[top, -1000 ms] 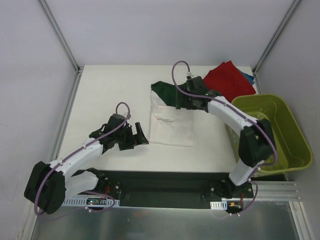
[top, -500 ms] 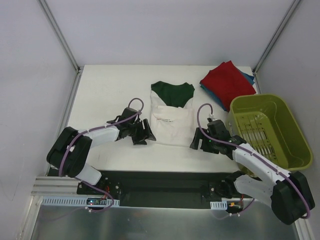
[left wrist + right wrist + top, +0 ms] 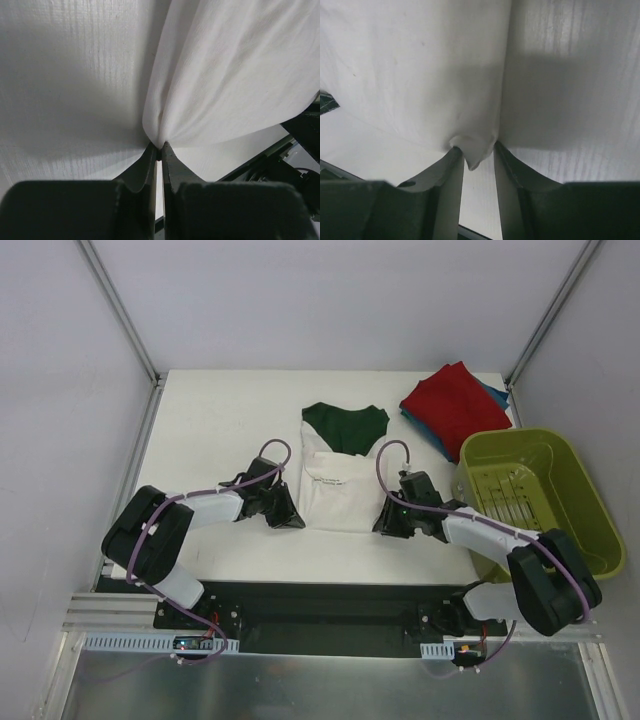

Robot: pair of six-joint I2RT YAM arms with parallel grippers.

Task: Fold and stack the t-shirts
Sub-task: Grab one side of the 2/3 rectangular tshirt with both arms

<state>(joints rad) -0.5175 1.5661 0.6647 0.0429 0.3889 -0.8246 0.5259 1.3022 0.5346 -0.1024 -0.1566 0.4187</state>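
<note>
The cream-white t-shirt lies mid-table, its dark green part at the far end. My left gripper is at its near left corner; in the left wrist view this gripper is shut on a pinch of the white cloth. At the near right corner is my right gripper. In the right wrist view its jaws stand partly open around the bunched corner of the shirt, a gap still between them. Folded red and teal-blue t-shirts lie at the far right.
An olive-green basket stands at the right edge, close to the right arm. The white table is bounded by walls and metal posts at the far corners. A black rail runs along the near edge.
The right arm swung back from the shirt's far end to its near right corner, and the left gripper moved to the near left corner. The left jaws shut on cloth; the right jaws narrowed.
</note>
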